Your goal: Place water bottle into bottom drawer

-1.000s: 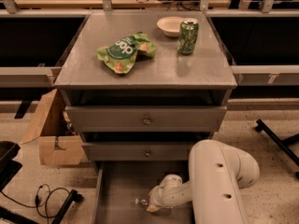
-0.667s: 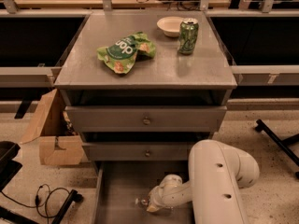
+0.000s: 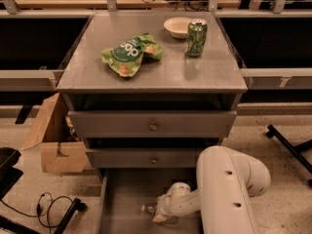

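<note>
Water bottle (image 3: 147, 209) shows only as a pale bit at the gripper (image 3: 159, 215), low inside the open bottom drawer (image 3: 122, 199); whether it is gripped I cannot tell, so release should come only with it resting on the drawer floor, then lift straight up.

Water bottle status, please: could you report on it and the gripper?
Gripper low inside bottom drawer. Water bottle not clearly visible; arm covers that spot.
</note>
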Available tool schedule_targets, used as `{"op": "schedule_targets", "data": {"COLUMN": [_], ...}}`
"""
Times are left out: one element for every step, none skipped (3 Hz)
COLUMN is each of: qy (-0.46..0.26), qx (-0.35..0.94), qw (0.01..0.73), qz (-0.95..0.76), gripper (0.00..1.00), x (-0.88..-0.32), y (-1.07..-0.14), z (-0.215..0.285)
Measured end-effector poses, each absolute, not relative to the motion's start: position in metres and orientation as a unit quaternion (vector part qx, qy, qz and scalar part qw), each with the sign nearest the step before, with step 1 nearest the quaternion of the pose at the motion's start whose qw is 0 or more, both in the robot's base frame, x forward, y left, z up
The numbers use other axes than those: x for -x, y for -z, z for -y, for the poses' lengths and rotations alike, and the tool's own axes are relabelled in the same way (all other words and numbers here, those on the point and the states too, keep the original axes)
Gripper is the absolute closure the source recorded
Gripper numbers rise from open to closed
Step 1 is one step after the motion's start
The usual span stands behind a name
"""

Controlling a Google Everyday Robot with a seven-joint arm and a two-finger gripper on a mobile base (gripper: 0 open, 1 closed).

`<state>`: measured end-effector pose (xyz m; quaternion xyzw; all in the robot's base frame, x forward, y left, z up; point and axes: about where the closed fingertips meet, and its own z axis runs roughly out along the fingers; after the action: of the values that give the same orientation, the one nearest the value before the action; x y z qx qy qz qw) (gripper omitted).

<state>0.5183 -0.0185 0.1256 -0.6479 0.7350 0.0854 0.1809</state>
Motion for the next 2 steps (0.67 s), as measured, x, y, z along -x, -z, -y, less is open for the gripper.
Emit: {"op": "schedule_targets", "data": {"qy": [-0.085, -0.085], "qx": [0.648, 0.649], "qw": [0.181, 0.180], "qz": [-0.735, -0.735], "gripper": [0.00, 0.00], "x": [-0.5183, -0.5173], "y": [-0.1256, -0.1282], "z": [0.0185, 0.0188]}}
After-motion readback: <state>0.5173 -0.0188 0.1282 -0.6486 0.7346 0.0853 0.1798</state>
